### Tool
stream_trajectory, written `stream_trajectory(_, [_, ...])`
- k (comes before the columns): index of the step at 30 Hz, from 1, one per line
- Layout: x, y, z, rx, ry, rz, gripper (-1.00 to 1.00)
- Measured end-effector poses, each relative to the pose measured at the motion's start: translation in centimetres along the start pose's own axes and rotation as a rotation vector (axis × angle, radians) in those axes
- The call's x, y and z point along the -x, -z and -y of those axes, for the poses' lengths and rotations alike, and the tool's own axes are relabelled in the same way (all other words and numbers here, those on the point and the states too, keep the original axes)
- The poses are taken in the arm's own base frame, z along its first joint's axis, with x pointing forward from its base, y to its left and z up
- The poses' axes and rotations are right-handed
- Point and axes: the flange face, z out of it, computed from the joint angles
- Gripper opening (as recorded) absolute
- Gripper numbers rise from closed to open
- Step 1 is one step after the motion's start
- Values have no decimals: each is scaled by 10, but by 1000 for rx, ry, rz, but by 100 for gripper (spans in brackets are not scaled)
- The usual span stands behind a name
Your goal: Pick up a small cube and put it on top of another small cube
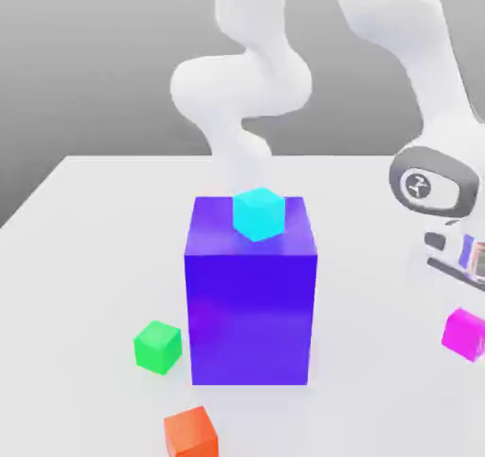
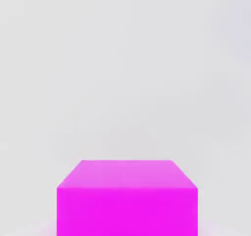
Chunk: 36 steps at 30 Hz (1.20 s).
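Bright, even light fills both views, and the white counter [image 1: 85, 246] carries only faint, soft shadows. The blue block [image 1: 251, 299] shows a soft sheen on its front. Near the end effector, the magenta cube [image 2: 127, 200] looks flat and saturated with slightly blurred edges.

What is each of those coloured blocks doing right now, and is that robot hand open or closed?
Pink cube: close under the hand; not gripped.
Turquoise cube: resting on top of the big blue block.
Big blue block: standing upright on the table.
Green cube: on the table by the blue block, apart from it.
Orange cube: on the table, alone.
Hand: open, just above the pink cube.
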Motion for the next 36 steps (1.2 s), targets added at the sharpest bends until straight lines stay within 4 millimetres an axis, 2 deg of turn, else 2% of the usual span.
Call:
stream_trajectory(8, [-64,46,56,-44,70,82,-100])
stream_trajectory(13, [-114,74,84,-93,109,115,-100])
stream_trajectory(22, [-207,120,115,-204,197,126,-100])
stream_trajectory(24, [-227,130,119,-229,221,119,-100])
stream_trajectory(27, [-264,130,114,-231,145,122,-100])
stream_trajectory(36, [-366,108,69,-184,-249,154,-100])
